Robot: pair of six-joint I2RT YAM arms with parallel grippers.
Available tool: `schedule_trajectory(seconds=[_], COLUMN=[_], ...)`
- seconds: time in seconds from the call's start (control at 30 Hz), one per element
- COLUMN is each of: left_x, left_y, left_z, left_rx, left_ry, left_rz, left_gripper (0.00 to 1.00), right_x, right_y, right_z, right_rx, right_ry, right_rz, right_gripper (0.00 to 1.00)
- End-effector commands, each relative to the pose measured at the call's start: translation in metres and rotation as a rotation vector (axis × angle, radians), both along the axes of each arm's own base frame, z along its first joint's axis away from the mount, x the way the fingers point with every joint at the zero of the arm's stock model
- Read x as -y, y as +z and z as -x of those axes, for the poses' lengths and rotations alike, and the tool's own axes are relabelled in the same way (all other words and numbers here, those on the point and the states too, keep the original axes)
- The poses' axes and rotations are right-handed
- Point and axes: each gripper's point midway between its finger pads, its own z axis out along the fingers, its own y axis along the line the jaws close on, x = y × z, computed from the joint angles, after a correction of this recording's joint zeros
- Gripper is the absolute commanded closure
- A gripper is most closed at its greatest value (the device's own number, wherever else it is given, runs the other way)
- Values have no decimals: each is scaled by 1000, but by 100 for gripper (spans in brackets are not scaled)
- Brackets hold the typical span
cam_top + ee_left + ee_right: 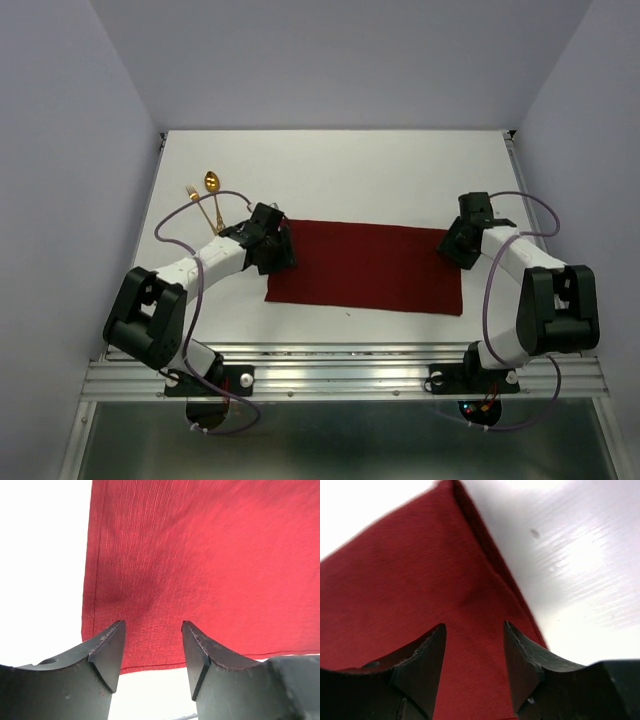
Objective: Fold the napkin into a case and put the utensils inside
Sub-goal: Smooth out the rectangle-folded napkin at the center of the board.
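Maroon soft cloth napkin (pixel 365 268) lies flat on the white table (pixel 350 165) between the arms. Left gripper (pixel 152 650) and right gripper (pixel 475 652) hover over its short edges, jaws parted, holding nothing. Pinching matching corners squarely should keep the fold even. Farther off lie the thin gold spoon (pixel 213 188) and fork (pixel 193 197).

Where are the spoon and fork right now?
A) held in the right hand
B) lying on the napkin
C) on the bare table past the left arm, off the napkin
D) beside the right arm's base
C: the gold spoon and gold fork lie side by side on the white table beyond the left arm, clear of the dark red napkin.
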Motion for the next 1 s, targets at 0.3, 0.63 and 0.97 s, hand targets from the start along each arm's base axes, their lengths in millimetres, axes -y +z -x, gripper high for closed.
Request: schedule_trajectory(seconds=[0.3, 0.63, 0.97], left_x=[100, 169, 134], left_y=[80, 64, 7], left_z=[-89, -118, -150], left_rx=[196, 171, 177], left_ry=[-162, -242, -201], left_rz=[177, 378, 166], left_gripper=[41, 44, 48], right_x=[-142, -214, -176], right_y=[61, 29, 11], right_z=[-69, -104, -111], right_rx=[223, 174, 130], right_ry=[352, 394, 405], right_rz=[-224, -424, -282], right_gripper=[55, 67, 65])
